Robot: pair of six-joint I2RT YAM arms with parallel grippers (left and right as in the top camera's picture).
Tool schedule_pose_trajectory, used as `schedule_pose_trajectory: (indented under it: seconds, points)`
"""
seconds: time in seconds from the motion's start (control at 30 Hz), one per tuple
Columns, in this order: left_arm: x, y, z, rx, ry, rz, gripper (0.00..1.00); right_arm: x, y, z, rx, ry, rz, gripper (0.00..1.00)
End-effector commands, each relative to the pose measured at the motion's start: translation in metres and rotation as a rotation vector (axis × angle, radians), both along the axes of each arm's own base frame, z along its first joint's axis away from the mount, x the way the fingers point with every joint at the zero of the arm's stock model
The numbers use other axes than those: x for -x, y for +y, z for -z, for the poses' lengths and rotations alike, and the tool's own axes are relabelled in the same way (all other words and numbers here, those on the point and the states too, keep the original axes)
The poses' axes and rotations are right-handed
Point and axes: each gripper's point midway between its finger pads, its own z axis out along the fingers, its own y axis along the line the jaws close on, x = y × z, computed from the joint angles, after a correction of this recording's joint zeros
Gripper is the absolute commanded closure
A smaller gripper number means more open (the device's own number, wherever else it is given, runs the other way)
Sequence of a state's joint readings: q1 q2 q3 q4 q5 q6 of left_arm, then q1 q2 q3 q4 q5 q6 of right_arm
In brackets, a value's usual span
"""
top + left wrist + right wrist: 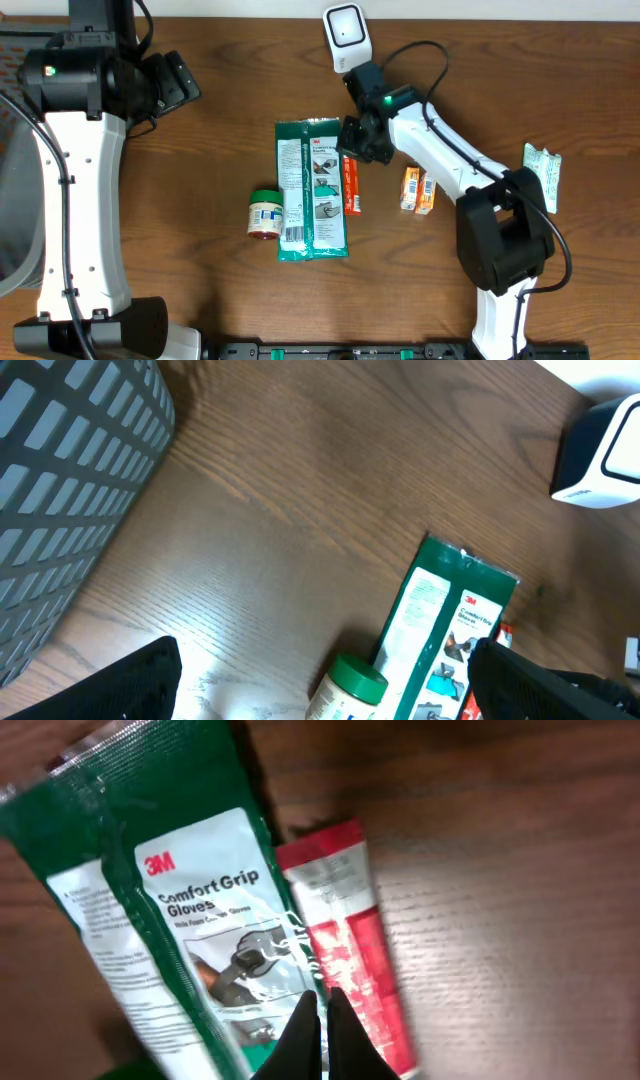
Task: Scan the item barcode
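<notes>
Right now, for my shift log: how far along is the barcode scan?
Nothing looks scanned: every item lies on the table, none at the scanner. In hand: the right fingers are shut at the edge of the glove pack, beside the red packet; whether they pinch it is unclear. Left: lift it and show its barcode to the scanner.

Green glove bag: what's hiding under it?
A red packet peeks out beside the green glove bag; whether it reaches underneath is covered. The bag hides the table beneath it.
</notes>
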State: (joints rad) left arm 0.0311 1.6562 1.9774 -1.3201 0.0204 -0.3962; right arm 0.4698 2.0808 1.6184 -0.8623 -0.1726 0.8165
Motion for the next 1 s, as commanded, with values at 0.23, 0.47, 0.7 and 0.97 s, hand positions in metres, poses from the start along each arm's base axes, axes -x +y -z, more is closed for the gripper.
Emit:
schedule_pose_trajectory:
  seconds: [0.23, 0.47, 0.7, 0.97]
  points:
    - [-0.001, 0.002, 0.000, -0.001, 0.000, -0.013, 0.08, 0.000, 0.004, -0.009, -0.021, -0.036, -0.105, 0.87]
    - [-0.001, 0.002, 0.000, -0.001, 0.000, -0.013, 0.08, -0.009, 0.001, -0.009, 0.070, -0.163, -0.390, 0.53]
    - [-0.001, 0.002, 0.000, -0.001, 0.000, -0.013, 0.08, -0.005, 0.000, 0.006, 0.138, -0.156, -0.375, 0.57]
    - [-0.001, 0.002, 0.000, -0.001, 0.000, -0.013, 0.08, -0.002, -0.014, 0.042, 0.306, -0.204, -0.344, 0.58]
